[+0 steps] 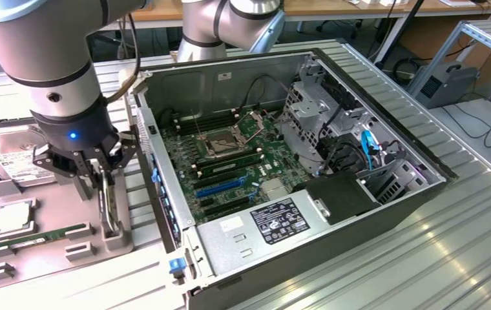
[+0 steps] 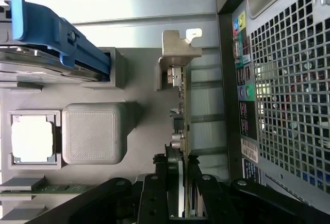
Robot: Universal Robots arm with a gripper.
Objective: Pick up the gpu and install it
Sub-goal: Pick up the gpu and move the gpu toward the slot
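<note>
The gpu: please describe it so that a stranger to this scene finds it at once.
Beside the open computer case, on the exterior view's left, lies a grey parts tray. The gpu is the thin dark card standing on edge at the tray's side nearest the case, in the gripper, unlike the boxy hard drive and slim green RAM stick.

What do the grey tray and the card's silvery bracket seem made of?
Grey parts tray: matte plastic, likely 3D-printed, given fine layer lines on its block. Silvery end bracket of the thin dark gpu card: bare sheet metal, judging by its folded tab.
</note>
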